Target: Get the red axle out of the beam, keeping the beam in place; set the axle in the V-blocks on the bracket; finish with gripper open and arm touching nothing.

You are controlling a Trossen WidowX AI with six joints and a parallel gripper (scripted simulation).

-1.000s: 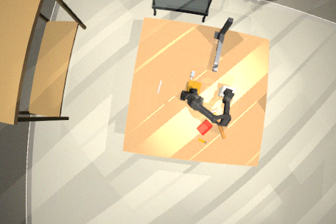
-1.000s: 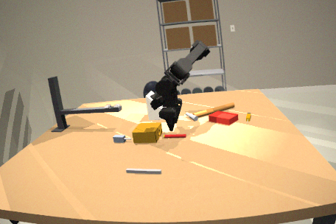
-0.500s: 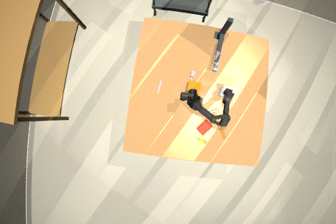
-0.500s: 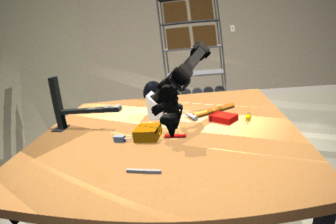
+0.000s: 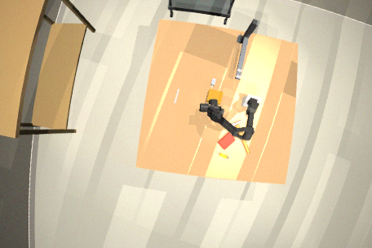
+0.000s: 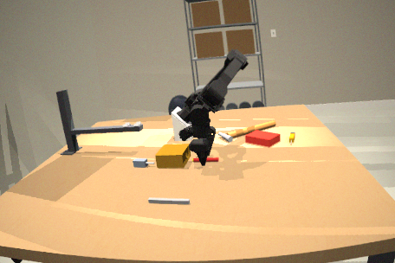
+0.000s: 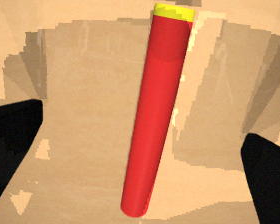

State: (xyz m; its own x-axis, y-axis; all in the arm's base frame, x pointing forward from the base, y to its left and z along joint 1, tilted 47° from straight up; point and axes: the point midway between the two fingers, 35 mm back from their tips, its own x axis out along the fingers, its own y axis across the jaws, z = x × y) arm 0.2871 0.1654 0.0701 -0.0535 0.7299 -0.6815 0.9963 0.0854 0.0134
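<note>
Hammer (image 5: pixel 246 147) (image 6: pixel 252 128) near a red block (image 5: pixel 226 141) (image 6: pixel 262 138)

arm (image 5: pixel 228 125) (image 6: pixel 218 88): matte black | links: long, boxy | hand (image 6: pixel 203 163) (image 7: pixel 144 127): black, tapered fingertips

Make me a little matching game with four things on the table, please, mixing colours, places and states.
1. Axle
2. Claw
3. Hammer
4. Rod

A. Nearest the table's front edge in the exterior view
B. Red, with one yellow end
C. Orange handle, pale head
D. Open, gripping nothing

Pairs: 1-B, 2-D, 3-C, 4-A
</note>
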